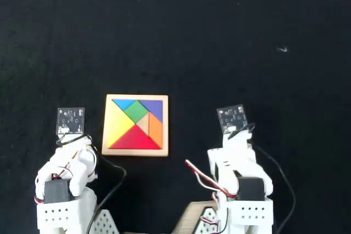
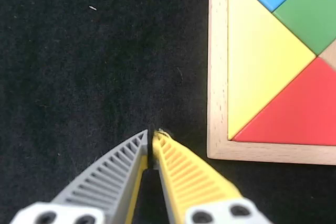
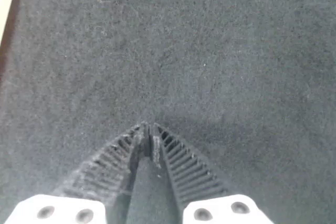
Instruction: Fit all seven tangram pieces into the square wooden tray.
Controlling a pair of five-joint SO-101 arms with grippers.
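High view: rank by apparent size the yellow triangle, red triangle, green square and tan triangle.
1. yellow triangle and red triangle: these look alike, so they are not ranked apart.
2. green square.
3. tan triangle, the smallest.
All lie flat in the wooden tray, so camera distance hardly skews this.

Pale wooden tray [image 2: 218, 77] holds smooth matt pieces [image 2: 262, 61] on fuzzy black cloth [image 2: 79, 77], perhaps felt.

I'm counting one square wooden tray [image 1: 135, 152] holding seven tangram pieces, one per colour: yellow piece [image 1: 117, 124], red piece [image 1: 135, 138], blue piece [image 1: 123, 103], green piece [image 1: 135, 111], purple piece [image 1: 156, 107], orange piece [image 1: 156, 130], tan piece [image 1: 143, 124]. I'm also seeing two grippers: left gripper [image 2: 150, 139], right gripper [image 3: 147, 128].
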